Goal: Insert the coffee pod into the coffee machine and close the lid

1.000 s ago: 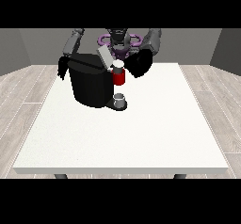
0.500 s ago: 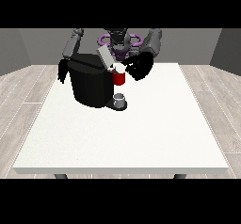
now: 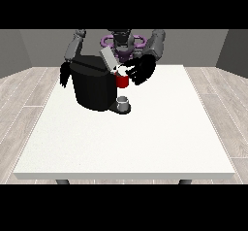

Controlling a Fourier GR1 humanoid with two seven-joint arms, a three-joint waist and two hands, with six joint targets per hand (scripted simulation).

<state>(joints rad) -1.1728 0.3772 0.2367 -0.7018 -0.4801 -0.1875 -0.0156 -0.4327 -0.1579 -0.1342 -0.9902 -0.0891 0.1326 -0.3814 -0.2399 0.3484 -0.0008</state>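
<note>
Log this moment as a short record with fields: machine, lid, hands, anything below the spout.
machine: black coffee machine on the white table, toward its far left
lid: grey lid raised, tilted
red thing at the machine: at the front, under the lid
below spout: small grey thing on the base
hand at view's right: beside the red thing
hand at view's left: behind the machine's side

Coffee machine (image 3: 94, 87) hiding most of hand at view's left (image 3: 64, 74) from me; hand at view's right (image 3: 143, 71) in plain view, fingers spread.
</note>
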